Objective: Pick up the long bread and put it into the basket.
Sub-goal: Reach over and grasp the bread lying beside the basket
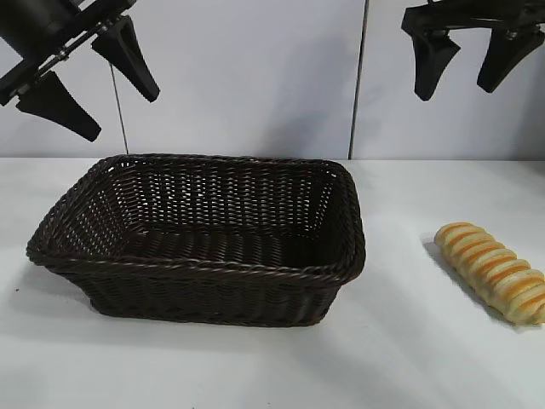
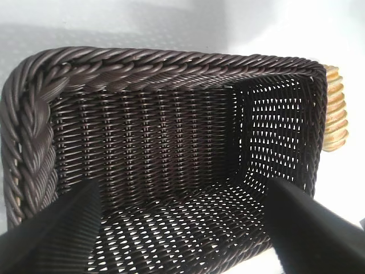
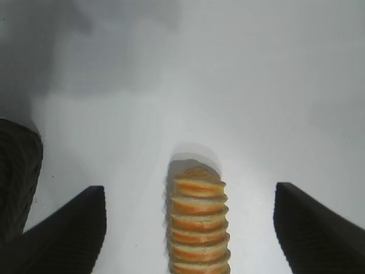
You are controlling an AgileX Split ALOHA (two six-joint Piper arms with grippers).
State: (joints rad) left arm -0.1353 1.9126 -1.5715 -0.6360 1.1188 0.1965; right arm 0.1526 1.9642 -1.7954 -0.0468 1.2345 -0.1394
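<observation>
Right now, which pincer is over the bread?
The right pincer, open above the ridged golden-yellow long bread; the left pincer hangs open over the dark brown woven wicker basket.

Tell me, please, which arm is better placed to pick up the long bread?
Right. The right gripper hangs open above the long bread, which lies on the table right of the basket. The left gripper, also open, hovers over the basket instead.

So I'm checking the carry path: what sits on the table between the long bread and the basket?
Nothing: in the exterior view only bare white table separates the long bread from the basket. The right wrist view shows that too.
</observation>
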